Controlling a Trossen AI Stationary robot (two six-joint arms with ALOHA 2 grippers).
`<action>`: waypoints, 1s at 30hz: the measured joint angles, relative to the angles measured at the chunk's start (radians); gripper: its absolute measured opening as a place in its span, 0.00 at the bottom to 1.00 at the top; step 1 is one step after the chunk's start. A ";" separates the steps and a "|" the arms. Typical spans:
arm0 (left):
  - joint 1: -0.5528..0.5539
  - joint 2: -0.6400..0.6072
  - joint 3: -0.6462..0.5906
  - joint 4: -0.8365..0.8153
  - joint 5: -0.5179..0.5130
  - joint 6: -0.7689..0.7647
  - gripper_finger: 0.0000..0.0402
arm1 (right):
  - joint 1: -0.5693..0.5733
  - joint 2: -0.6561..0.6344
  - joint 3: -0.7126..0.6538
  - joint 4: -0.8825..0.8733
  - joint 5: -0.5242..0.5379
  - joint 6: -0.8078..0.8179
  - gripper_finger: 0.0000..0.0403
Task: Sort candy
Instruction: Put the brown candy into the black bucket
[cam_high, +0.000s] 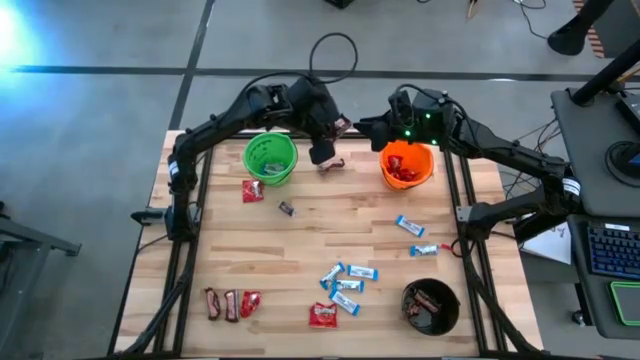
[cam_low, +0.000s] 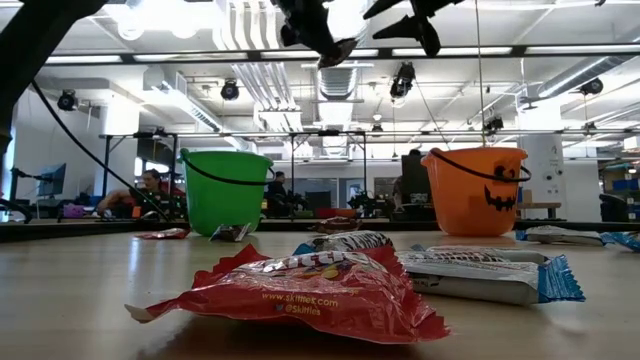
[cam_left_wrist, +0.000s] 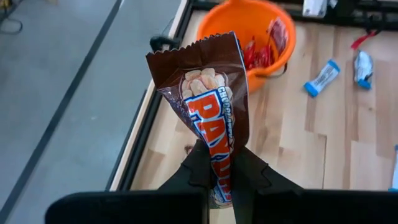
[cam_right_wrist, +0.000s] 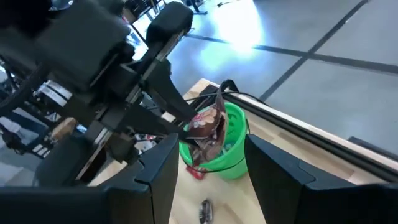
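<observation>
One brown PayDay candy bar (cam_left_wrist: 211, 118), crinkled wrapper

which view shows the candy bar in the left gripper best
The left wrist view: the brown bar fills the picture, pinched between the left gripper's fingers, wrapper lettering readable. The right wrist view shows it crumpled before the green bucket. High view: a small speck. Low view: barely visible.

You have a light wooden table (cam_high: 300, 250) carrying a green bucket (cam_high: 270, 158), an orange bucket (cam_high: 407, 166) and a black bucket (cam_high: 431, 307); scattered on the boards lie red packets (cam_high: 322, 316), light-blue-and-white bars (cam_high: 347, 285) and dark brown bars (cam_high: 220, 303).
</observation>
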 joint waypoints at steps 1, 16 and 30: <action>-0.003 0.000 0.000 0.014 0.000 0.000 0.01 | 0.000 0.000 0.000 -0.001 0.000 0.014 0.43; -0.020 -0.001 0.000 0.123 0.014 0.040 0.01 | 0.000 0.007 0.000 -0.006 -0.009 0.078 0.43; -0.019 0.006 0.000 0.144 0.076 0.051 0.01 | 0.007 0.028 0.000 0.074 -0.038 0.075 0.43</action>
